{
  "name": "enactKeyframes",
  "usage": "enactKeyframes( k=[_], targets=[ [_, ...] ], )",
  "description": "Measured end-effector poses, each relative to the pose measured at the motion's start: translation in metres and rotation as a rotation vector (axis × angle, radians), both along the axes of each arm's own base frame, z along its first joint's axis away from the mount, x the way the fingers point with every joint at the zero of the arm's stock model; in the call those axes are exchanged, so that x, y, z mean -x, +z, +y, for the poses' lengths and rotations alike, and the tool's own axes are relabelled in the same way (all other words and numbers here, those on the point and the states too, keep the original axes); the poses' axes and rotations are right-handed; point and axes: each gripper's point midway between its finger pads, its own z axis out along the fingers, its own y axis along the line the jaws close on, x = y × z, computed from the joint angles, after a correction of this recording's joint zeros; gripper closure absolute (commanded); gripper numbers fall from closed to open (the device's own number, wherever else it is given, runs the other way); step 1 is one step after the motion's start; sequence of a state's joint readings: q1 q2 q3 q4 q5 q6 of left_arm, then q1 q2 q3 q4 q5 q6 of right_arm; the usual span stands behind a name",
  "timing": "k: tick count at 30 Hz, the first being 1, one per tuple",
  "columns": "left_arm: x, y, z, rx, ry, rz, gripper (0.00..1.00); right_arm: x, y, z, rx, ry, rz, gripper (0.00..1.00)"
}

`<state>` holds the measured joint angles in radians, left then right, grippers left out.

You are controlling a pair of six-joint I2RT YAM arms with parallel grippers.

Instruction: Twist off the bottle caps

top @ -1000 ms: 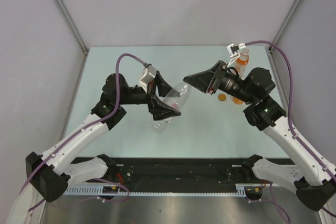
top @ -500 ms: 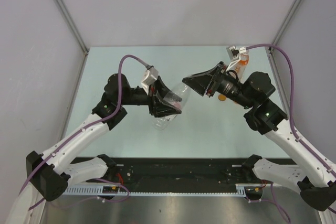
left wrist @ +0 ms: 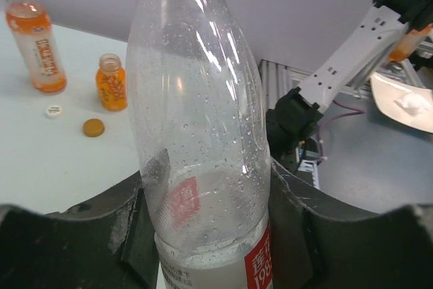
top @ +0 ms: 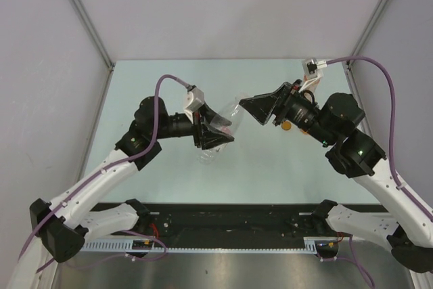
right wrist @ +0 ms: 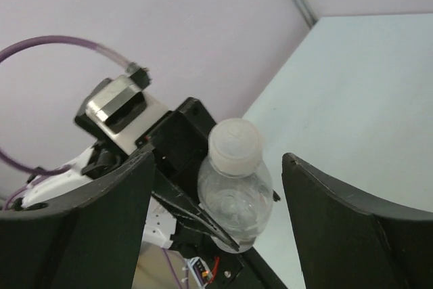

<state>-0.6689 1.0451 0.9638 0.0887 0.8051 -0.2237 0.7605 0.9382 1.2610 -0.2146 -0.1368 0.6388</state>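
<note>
My left gripper [left wrist: 213, 235] has just closed and now clamps the clear bottle [left wrist: 196, 113] low on its body, forearm reaching forward, neck tilted toward the other arm. The right gripper [top: 249, 112], reaching in level from the right, has just sprung wide. Its jaws flank the whitish cap [right wrist: 233, 141] without touching, and the cap sits on the neck, so I judge this a regrip between turns. Farther back stand two orange bottles [left wrist: 37, 45], a white cap [left wrist: 53, 111] and an orange cap [left wrist: 93, 127] loose beside them

Clear bottle [left wrist: 196, 99], whitish cap [right wrist: 233, 141]; tall orange bottle [left wrist: 37, 42], squat orange bottle [left wrist: 111, 84]; white cap [left wrist: 53, 111], orange cap [left wrist: 93, 127]
</note>
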Motion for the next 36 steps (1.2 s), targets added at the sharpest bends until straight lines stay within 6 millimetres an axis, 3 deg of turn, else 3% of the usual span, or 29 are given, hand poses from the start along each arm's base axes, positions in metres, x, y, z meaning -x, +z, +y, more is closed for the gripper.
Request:
enactKeyframes(
  k=[1, 3, 13, 21, 28, 36],
  targets=[
    [-0.001, 0.0, 0.0, -0.004, 0.018, -0.013, 0.92, -0.001, -0.003, -0.001, 0.011, -0.018, 0.007, 0.2],
    [-0.002, 0.0, 0.001, -0.013, 0.053, -0.042, 1.0, -0.003, -0.008, -0.004, 0.029, -0.057, 0.019, 0.2],
    [-0.025, 0.005, 0.001, -0.045, 0.304, -0.193, 1.0, -0.004, -0.016, -0.007, 0.072, -0.193, 0.027, 0.19],
    [-0.042, -0.002, 0.005, -0.095, 0.48, -0.237, 1.0, -0.011, -0.014, 0.0, 0.058, -0.249, 0.024, 0.26],
    [-0.044, -0.01, 0.005, -0.126, 0.551, -0.258, 1.0, -0.024, -0.006, 0.001, 0.019, -0.314, 0.007, 0.32],
    [-0.044, -0.009, 0.005, -0.128, 0.571, -0.268, 1.0, -0.038, -0.016, 0.018, 0.044, -0.329, 0.014, 0.36]
  ],
)
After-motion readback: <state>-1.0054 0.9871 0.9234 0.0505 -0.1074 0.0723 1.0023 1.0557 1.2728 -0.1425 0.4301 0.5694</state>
